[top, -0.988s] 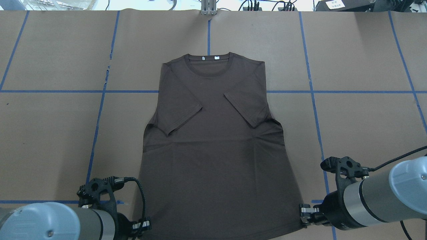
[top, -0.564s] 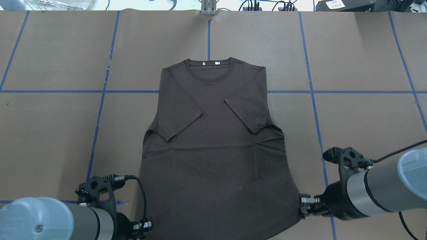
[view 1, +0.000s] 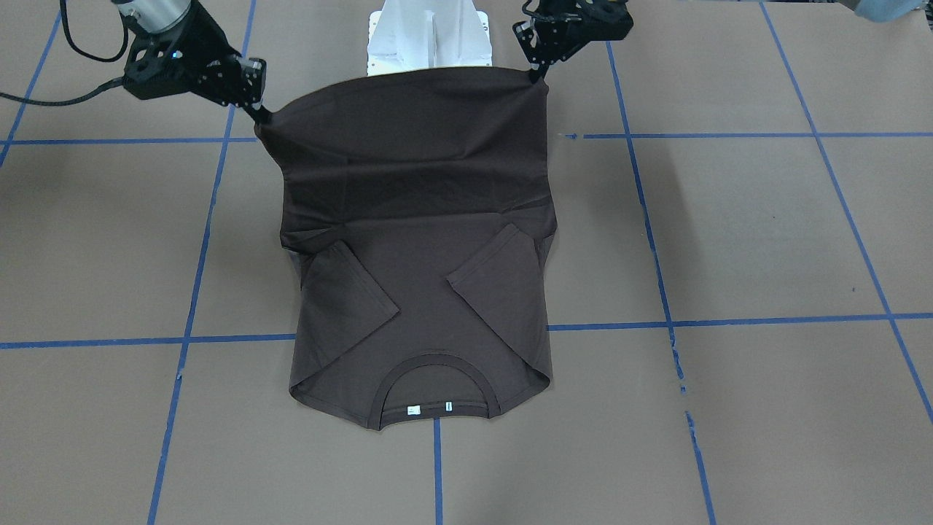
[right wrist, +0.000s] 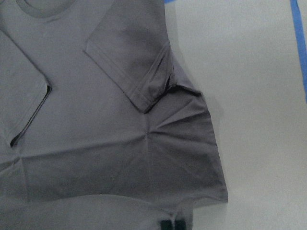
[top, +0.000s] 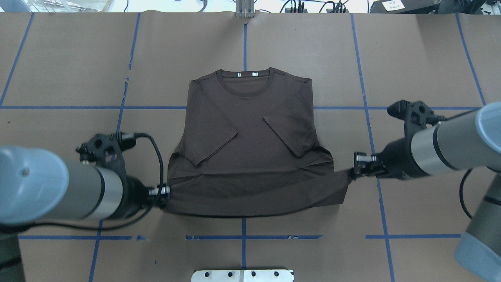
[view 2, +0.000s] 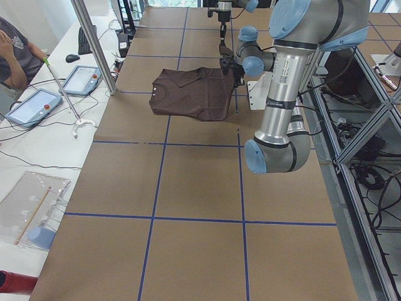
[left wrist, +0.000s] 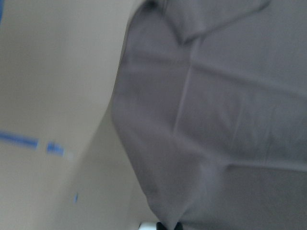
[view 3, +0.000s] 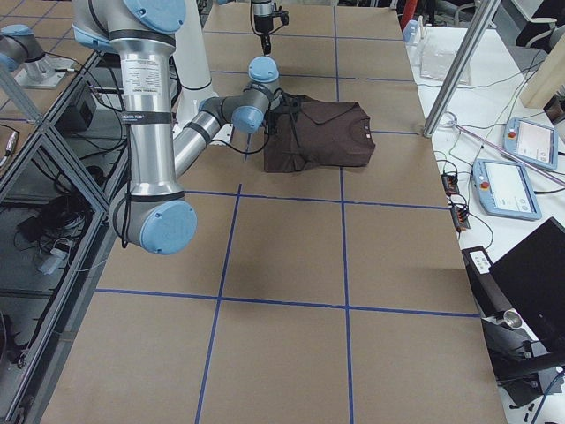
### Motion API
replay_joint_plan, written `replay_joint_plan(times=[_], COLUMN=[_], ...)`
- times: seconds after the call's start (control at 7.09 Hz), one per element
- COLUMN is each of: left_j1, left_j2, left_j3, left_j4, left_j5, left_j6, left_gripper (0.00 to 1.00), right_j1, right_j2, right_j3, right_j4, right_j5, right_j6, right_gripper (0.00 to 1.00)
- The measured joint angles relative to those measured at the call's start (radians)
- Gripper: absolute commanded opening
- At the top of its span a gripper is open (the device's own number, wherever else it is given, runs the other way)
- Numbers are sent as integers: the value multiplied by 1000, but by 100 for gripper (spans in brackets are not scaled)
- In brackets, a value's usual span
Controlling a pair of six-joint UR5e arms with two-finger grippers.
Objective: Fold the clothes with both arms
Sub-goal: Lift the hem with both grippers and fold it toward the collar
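We see the shirt (top: 250,156) near the middle of the table (top: 58,58), which is covered in brown paper crossed by blue tape lines (top: 244,39). Its collar (top: 244,80) points away from the robot, with two white tags (top: 238,74) inside the neck. That upper half lies flat on the paper. Both sleeves (top: 213,137) are folded inward across the chest, their cuffs angled towards each other but apart.

The left gripper (top: 166,192) is pinched tight on the hem corner on the robot's left. The right gripper (top: 353,173) is clamped the same way on the opposite corner. Between them the hem is stretched into a straight edge, held up off the table. The lower half of the shirt rises from a crease just below the sleeves up to the two grippers. In the front-facing view this hem hangs just in front of the white base (view 1: 430,36). Creases fan out from the armpit on the robot's right.

The left wrist view is blurred, so there we can only make out what seem to be dark fingertips (left wrist: 165,225) at the bottom edge, meeting the cloth. In the right wrist view the fingertips (right wrist: 171,225) sit closed on the fabric's corner, with bare paper beside it.
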Motion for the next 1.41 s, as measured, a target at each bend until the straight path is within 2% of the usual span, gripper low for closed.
replay_joint_plan(times=[0.28,0.42,0.85,1.13,1.41], left_j1=[-165,-213,-289,-324,-343], left_j2=[-99,-132,-153,-161,-216], left_j3=[149,250,571,676,736], left_j4=[-14,-63,-350,-450,-474], left_j5=[-32,-32,-29,-28,-27], left_j6=[113,151,183,185,182], left_gripper=[0,0,0,0,0], right_j1=[103,140,225,241,243], right_j2=[151,222,398,480,516], right_j3=[-162,-253,-519,-696,-798], right_j4=[-3,-3,-2,66,156], right_j5=[4,3,0,-5,-6], right_j6=[-25,-30,-37,-38,-35], right_gripper=[0,0,0,0,0])
